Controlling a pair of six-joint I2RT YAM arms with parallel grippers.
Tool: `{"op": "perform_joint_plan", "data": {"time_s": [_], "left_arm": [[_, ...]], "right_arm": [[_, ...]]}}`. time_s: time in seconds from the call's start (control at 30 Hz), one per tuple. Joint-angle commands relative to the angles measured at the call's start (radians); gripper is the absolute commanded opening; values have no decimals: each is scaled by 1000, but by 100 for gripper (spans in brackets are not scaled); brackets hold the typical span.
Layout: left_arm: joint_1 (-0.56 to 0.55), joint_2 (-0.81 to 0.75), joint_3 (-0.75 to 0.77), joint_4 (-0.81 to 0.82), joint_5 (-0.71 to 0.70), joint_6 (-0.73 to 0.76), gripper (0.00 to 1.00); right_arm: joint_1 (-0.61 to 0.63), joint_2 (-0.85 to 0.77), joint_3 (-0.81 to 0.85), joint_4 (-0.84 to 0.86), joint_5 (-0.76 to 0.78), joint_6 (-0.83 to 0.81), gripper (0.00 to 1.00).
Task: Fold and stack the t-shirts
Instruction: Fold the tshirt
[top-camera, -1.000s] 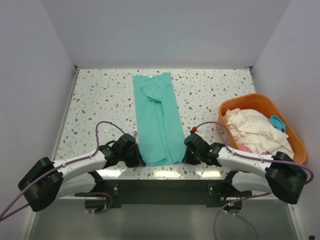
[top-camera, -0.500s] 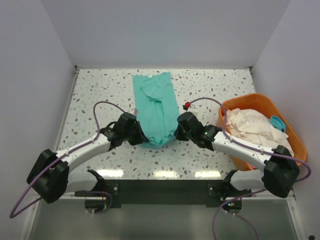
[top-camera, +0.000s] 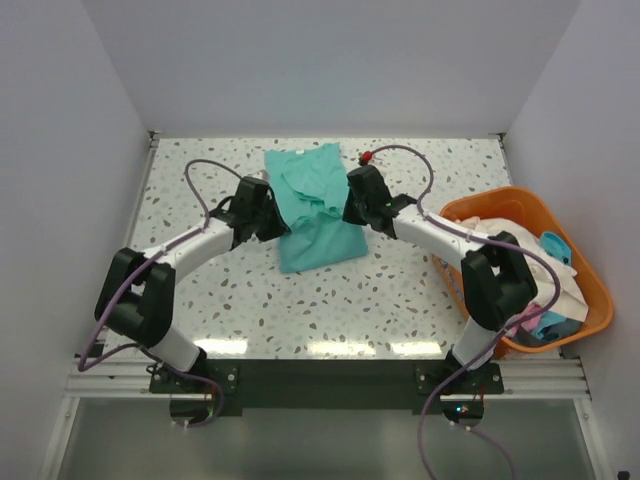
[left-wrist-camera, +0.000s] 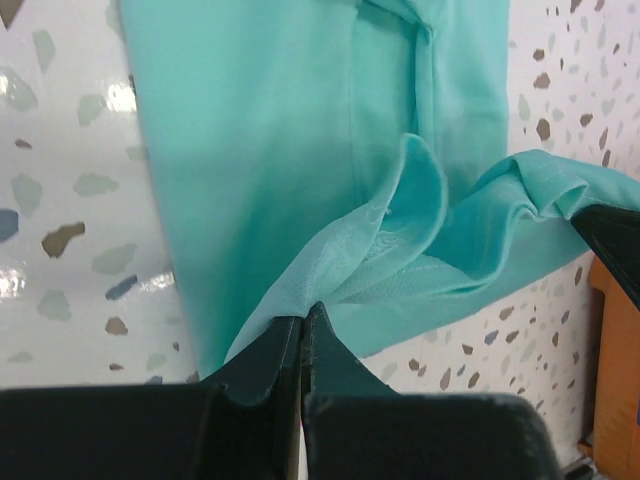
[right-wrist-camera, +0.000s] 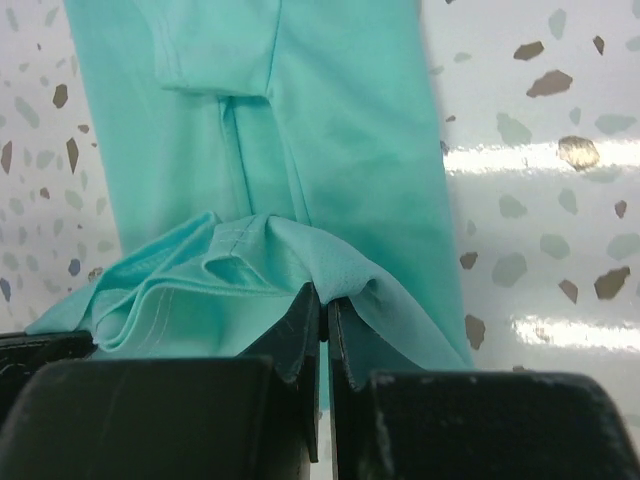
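The teal t-shirt (top-camera: 315, 215) lies on the speckled table, its near half lifted and carried back over the far half. My left gripper (top-camera: 272, 213) is shut on the shirt's left hem corner (left-wrist-camera: 300, 300). My right gripper (top-camera: 352, 208) is shut on the right hem corner (right-wrist-camera: 330, 290). Both hold the hem above the flat lower layer (left-wrist-camera: 260, 130) (right-wrist-camera: 340, 150). Cream-white (top-camera: 500, 245), pink (top-camera: 522, 322) and light blue (top-camera: 553, 244) shirts lie in the orange basket (top-camera: 500, 200).
The orange basket stands at the right edge of the table, next to the right arm's upper link. White walls enclose the table (top-camera: 400, 300) at the left, back and right. Purple cables loop above both arms.
Both grippers, shut on the teal shirt's near hem, have moved from the front edge toward the back, folding the shirt's near half over its far half.
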Motion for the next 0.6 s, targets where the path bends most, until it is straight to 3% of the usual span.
{"op": "perform_joint_plan", "data": {"time_s": [0.0, 0.27, 0.57], "left_arm": [[27, 61, 85, 29, -28, 49, 0], [61, 178, 192, 17, -52, 75, 0], [81, 197, 199, 20, -68, 86, 0]], "right_arm": [[-29, 72, 103, 21, -58, -48, 0], [-59, 200, 196, 68, -88, -69, 0], [-75, 238, 233, 79, -119, -83, 0]]}}
